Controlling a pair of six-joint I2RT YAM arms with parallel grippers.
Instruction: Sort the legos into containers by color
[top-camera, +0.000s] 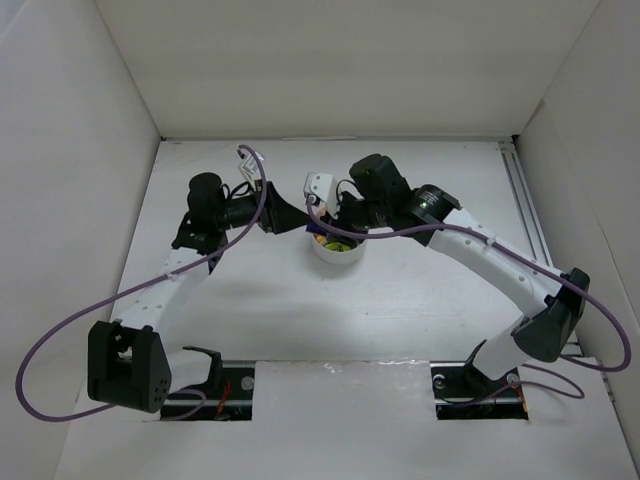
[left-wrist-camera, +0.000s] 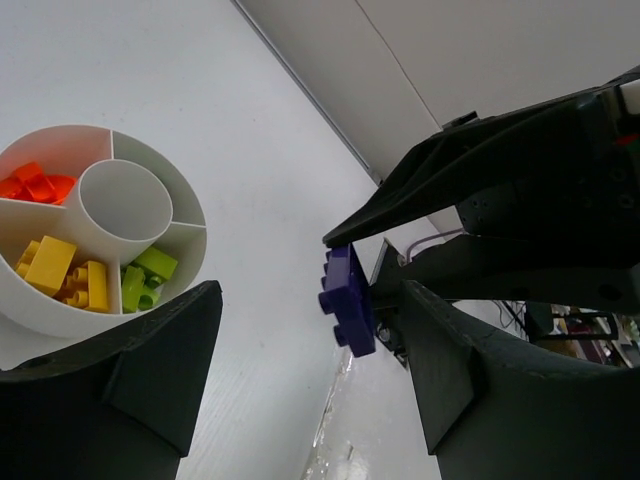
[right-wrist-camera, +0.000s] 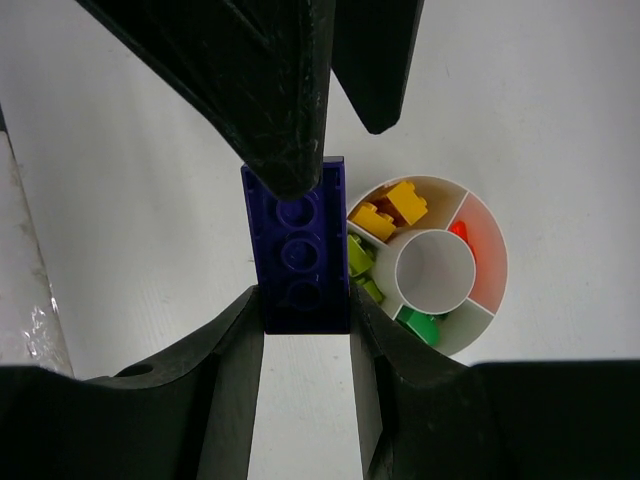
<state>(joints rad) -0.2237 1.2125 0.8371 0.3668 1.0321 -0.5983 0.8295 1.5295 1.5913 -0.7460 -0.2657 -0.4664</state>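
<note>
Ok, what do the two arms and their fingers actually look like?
Left arm and right arm: white links between bulky black joint housings, a thin purple cable along each. The right has a small green light near its wrist. Fingers are matte black wedges.

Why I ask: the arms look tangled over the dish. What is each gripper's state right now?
Left gripper: open, holding nothing.
Right gripper: closed on the purple brick.

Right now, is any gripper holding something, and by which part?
The right gripper clamps the purple brick by its long sides, at one end.
</note>
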